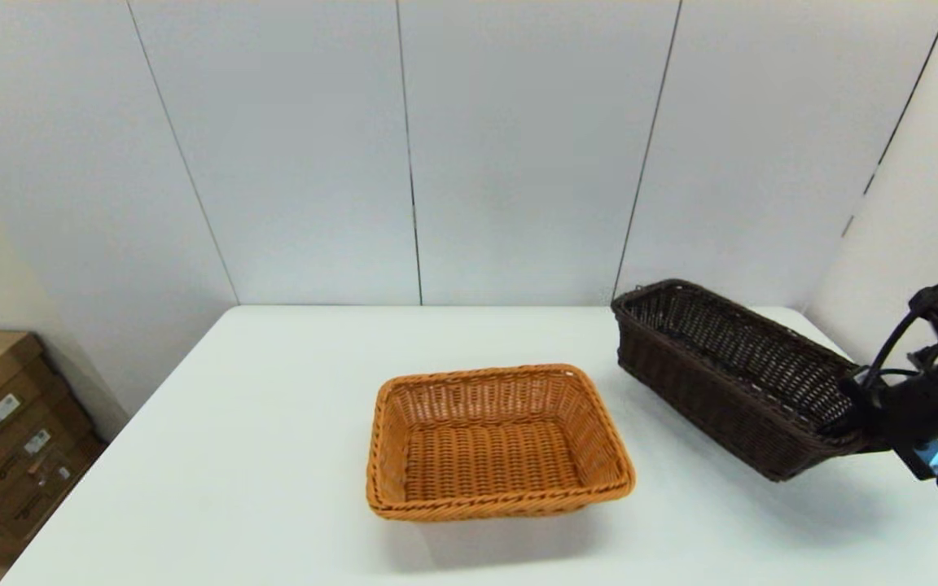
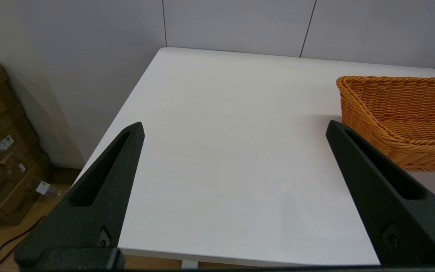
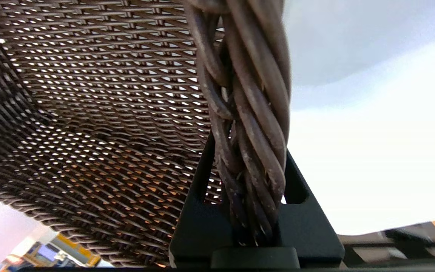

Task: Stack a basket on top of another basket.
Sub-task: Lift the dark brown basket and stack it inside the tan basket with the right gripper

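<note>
Dark basket (image 1: 729, 370): gripped at its braided rim by right hand (image 3: 255, 211), tilted, beside orange basket (image 1: 495, 439); stacking pending; left hand (image 2: 236, 189) wide, idle.

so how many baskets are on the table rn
2. The orange-tan basket sits mid-table; the dark brown basket, held tilted by the right gripper, hangs to its right.

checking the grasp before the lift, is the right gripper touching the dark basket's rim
Touching. In the right wrist view the right gripper has its two fingers closed on the braided rim of the dark brown basket, no gap showing.
</note>
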Robot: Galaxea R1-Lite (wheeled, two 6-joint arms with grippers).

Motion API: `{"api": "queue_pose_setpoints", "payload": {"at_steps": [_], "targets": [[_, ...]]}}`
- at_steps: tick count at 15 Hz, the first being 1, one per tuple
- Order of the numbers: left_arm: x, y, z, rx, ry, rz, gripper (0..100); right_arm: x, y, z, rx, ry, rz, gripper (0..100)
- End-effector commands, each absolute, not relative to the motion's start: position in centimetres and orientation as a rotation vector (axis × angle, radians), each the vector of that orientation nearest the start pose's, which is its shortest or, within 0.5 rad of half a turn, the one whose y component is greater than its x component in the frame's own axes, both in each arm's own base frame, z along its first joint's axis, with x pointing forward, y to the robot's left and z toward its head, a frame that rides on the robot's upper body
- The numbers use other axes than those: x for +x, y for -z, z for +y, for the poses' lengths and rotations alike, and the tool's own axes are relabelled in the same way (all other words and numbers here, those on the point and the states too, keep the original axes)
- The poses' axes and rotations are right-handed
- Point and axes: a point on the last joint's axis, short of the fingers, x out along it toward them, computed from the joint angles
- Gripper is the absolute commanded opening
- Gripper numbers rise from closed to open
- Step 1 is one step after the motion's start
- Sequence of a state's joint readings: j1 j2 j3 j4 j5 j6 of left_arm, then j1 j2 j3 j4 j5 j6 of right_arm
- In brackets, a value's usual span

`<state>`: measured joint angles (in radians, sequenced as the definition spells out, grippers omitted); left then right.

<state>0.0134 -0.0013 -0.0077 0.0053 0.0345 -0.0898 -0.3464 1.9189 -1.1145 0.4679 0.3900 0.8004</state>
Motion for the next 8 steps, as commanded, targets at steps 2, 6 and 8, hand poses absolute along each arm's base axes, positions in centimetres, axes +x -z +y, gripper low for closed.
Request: {"api": "queue_pose_setpoints", "payload": {"at_steps": [2,6,8], "targets": [[-2.4,-7.7,0.0,-0.091,-0.049,-0.005,100,27.9,-13.9,-10.3,1.197,0.395,1.079,0],[-2.4,-7.7,0.0,-0.091,-0.049,-0.005,100,26.4,-17.2,-9.5,1.134,0.28,0.991,0],[-2.4,-7.7,0.0,-0.092,-0.049,-0.005,100,25.2,-19.1,-8.9,1.078,0.203,0.952,0]]}}
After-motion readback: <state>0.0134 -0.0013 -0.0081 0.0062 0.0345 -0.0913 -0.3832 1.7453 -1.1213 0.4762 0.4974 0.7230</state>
